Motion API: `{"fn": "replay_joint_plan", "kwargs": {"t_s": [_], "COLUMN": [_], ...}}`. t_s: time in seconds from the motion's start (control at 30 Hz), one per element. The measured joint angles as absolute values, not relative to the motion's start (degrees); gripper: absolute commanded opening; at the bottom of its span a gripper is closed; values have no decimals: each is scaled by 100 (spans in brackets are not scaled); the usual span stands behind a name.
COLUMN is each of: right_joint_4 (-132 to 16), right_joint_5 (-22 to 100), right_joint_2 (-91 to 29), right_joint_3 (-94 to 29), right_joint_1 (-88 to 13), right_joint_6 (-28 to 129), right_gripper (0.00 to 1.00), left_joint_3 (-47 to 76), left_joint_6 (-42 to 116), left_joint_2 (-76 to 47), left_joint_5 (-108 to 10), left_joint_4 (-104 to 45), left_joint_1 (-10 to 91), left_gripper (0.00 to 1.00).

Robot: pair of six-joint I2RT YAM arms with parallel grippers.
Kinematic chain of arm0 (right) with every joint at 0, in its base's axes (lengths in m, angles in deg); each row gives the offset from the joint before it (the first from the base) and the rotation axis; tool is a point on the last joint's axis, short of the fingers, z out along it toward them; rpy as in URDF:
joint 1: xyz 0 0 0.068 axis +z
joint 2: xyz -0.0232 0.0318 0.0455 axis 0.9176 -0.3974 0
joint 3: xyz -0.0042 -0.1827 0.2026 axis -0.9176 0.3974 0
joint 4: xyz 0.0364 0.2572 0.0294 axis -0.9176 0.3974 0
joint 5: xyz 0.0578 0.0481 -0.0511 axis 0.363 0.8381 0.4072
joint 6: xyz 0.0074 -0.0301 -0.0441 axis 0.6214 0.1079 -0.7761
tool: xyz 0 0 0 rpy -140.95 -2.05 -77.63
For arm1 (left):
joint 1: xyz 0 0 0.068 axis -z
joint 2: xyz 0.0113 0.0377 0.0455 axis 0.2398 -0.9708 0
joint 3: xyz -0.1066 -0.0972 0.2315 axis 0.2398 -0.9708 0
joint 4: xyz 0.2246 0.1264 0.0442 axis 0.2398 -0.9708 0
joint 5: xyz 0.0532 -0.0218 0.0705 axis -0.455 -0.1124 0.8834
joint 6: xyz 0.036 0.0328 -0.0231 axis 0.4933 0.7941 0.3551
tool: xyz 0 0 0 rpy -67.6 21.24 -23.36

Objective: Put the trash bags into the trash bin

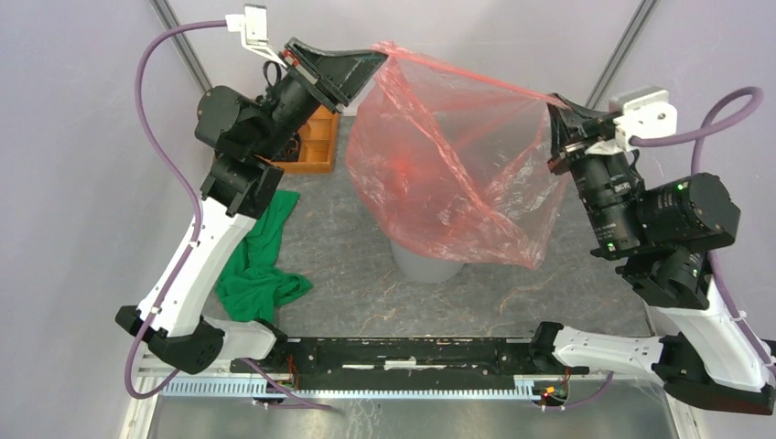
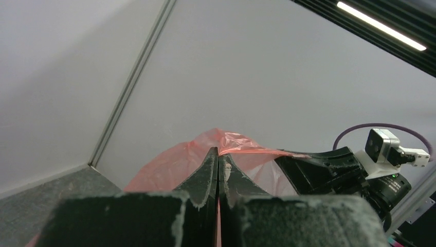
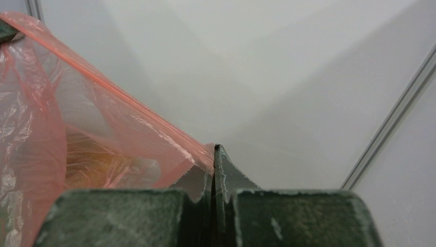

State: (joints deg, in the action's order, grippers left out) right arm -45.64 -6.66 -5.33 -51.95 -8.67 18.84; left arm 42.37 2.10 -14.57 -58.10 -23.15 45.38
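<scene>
- top view: our left gripper (image 1: 380, 57) and right gripper (image 1: 553, 102) are each pinched shut on a top corner of the trash bag (image 1: 448, 155). its stretched upper edge runs straight from one set of fingertips to the other, and the bag hangs below and between them. its lowest corner sags toward the right gripper's side.
- the trash bin (image 1: 423, 265) stands under that sheet, below the span and nearer the left gripper's end. we cannot tell whether any plastic is inside its rim. a green cloth (image 1: 261, 261) and a wooden tray (image 1: 316, 146) lie beneath the left arm.
- left wrist view: the jaws are closed with red film squeezed at the tips. the bag spills ahead and downward, and the right gripper sits off to the right along the taut edge.
- right wrist view: the jaws are closed on the other corner, and the bag spreads left of the fingers. the bin is out of sight.
- we judge the coming move hinges on bringing the low corner over the bin before both grippers lower together.
</scene>
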Motion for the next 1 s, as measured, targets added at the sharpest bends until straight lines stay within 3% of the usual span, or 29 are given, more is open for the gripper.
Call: {"fn": "replay_joint_plan", "kwargs": {"t_s": [0.3,1.0], "right_joint_4": [-4452,-4549], "right_joint_5": [-958,-1953], "right_joint_2": [-218,-596], "right_joint_3": [-4751,-5140], "right_joint_1": [-861,-854], "right_joint_6": [1740,555], "right_gripper": [0,0], "left_joint_3": [3583,4056], "left_joint_6": [455,588], "left_joint_2": [-1210,-1619], "left_joint_5": [-5808,-5920], "left_joint_4": [-2982,-3250], "left_joint_1": [4611,4626], "left_gripper": [2,2]}}
